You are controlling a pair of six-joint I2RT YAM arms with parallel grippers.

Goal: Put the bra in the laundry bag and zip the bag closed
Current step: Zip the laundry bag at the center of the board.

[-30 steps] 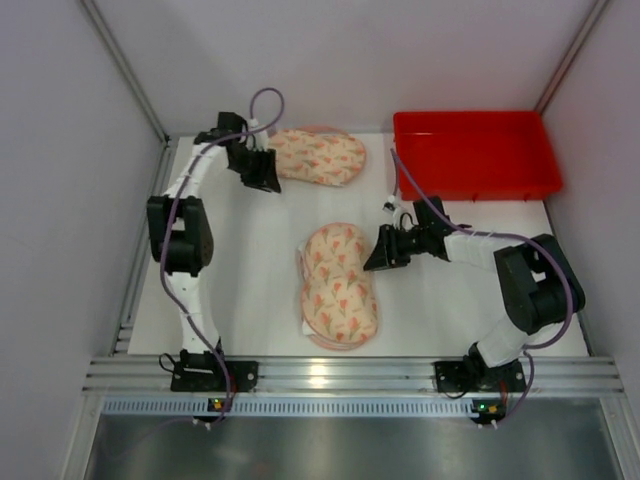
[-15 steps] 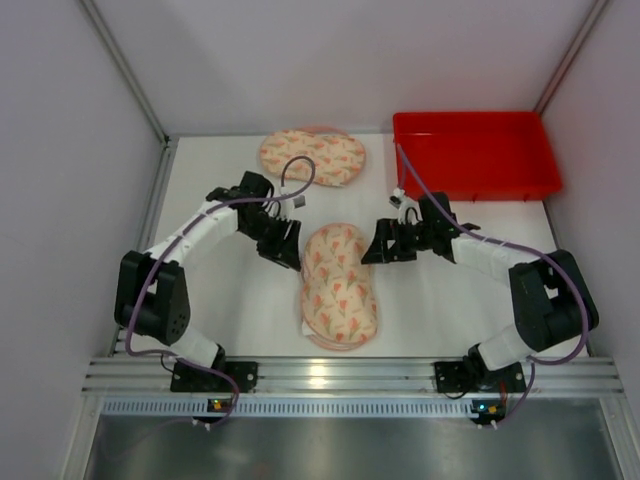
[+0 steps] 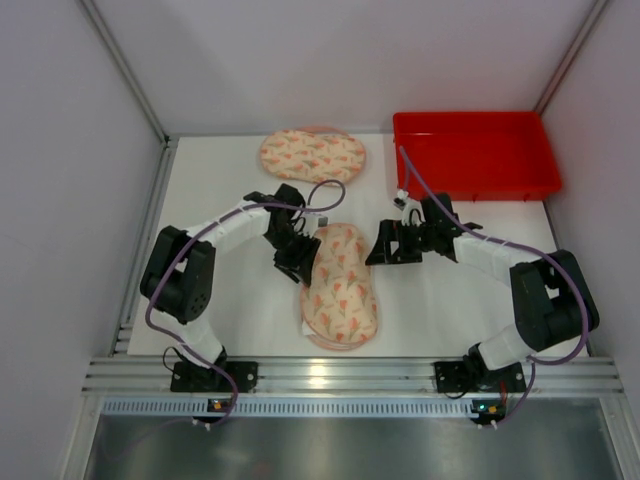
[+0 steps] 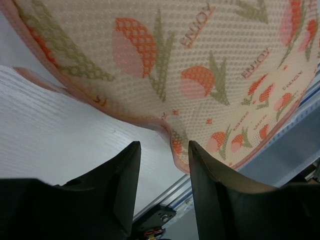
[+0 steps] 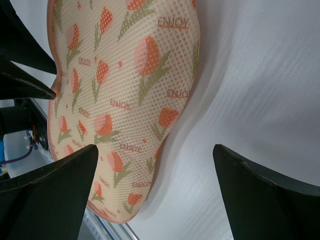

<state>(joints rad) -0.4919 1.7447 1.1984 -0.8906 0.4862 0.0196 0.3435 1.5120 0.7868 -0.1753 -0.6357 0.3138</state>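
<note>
Mesh printed with orange tulips and the word ENJOY covers the laundry bag (image 3: 340, 285), which is laid lengthwise on the white table (image 3: 240, 310) between the two arms. Its domed shell is seen from both wrist views, and a pink trim runs along its rim. The bra cannot be told apart from the bag in any view, so it cannot be said whether it is inside.

The left tool (image 3: 303, 262) is set low against the bag's left edge. In the left wrist view the left tool (image 4: 164, 146) is shown with its fingers a narrow gap apart and nothing between them, the bag's rim just beyond the tips. The right tool (image 3: 375, 252) is held just beside the bag's upper right edge. In its own view the right tool (image 5: 155, 150) is spread wide, with the bag beyond it and nothing gripped.

A second bag (image 3: 312, 156) of the same print is placed at the far side of the table, well apart from both arms. A red bin (image 3: 470, 150) is placed at the far right corner.
</note>
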